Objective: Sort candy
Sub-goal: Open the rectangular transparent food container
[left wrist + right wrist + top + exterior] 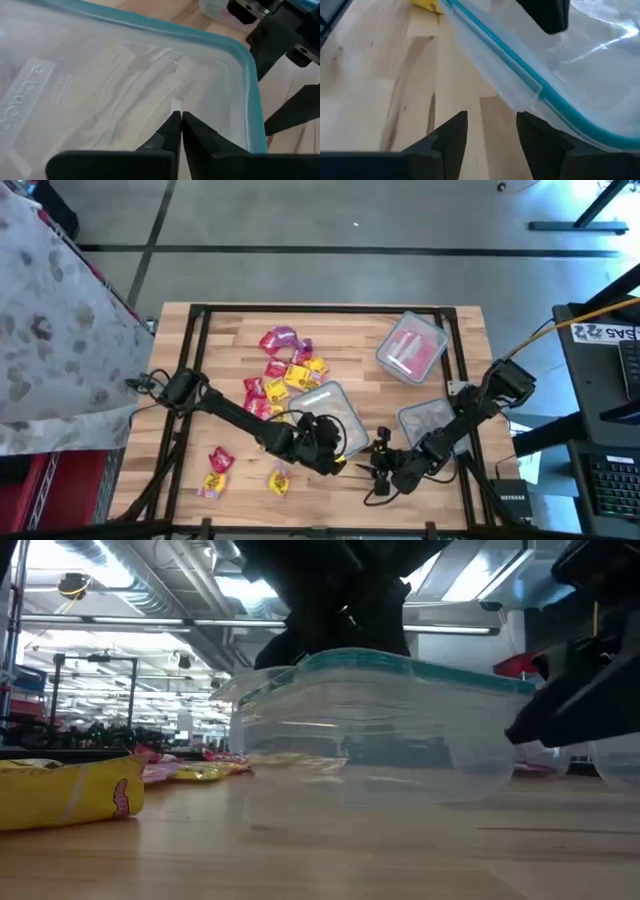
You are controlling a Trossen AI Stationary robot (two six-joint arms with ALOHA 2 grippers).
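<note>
The left hand [335,442] sits over the near right corner of a clear rectangular plastic tub with a teal-rimmed lid [330,412], in the middle of the wooden tabletop [230,345]. Its two dark fingers [172,131] are pressed together with only a small pale tab of the lid at their tips, so it appears pinched shut on the lid, probably to peel it up; sweets cannot go in while the lid is on.

The right hand [385,460] waits just to the right of that tub, low over the wood, its fingers [451,132] spread apart and holding nothing. It looks placed there to steady the tub's side or take the lid.

The candy, small flat wrapped sweets in red, yellow and magenta [285,365], lies mostly in a loose heap touching the far left side of the lidded tub, with a few strays [218,470] near the front left of the tabletop. One yellow packet [65,792] shows close in the low view.

Two more clear tubs stand on the right: a far one with pink contents [410,348] and an open one [428,418] under the right arm.
</note>
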